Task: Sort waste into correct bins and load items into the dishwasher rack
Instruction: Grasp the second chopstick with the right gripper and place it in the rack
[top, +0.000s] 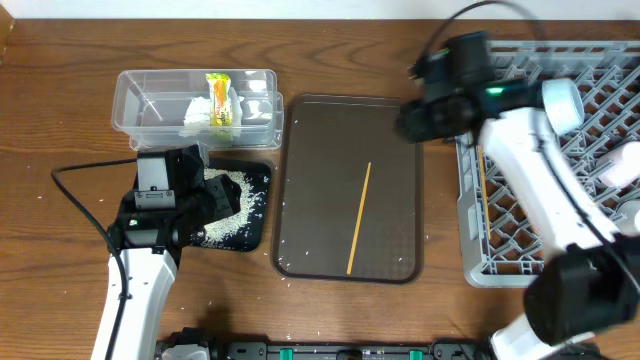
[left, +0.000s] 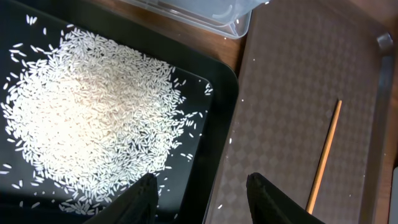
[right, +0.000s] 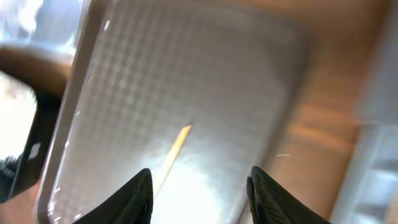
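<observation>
The clear tub (top: 140, 100) holds the white tissue (top: 197, 112) and the yellow-orange wrapper (top: 220, 98). The black tray (top: 255, 215) holds a pile of rice (top: 228, 200), which also shows in the left wrist view (left: 93, 118). My left gripper (top: 213, 200) (left: 202, 193) is open and empty over the black tray's right edge (left: 217, 124). One chopstick (top: 359, 218) (left: 326, 152) (right: 175, 148) lies on the brown serving tray. Another chopstick (top: 481, 180) lies in the grey dishwasher rack (top: 530, 230). My right gripper (top: 412, 120) (right: 199, 186) is open and empty above the serving tray's far right corner. White dishes are in view in the rack.
The brown serving tray (top: 310, 150) (left: 292, 81) (right: 186, 68) sits between the black tray and the rack. A few rice grains lie on it and on the table. Pale pinkish items (top: 625, 162) sit in the rack at the right edge, partly cut off. The right arm crosses over the rack.
</observation>
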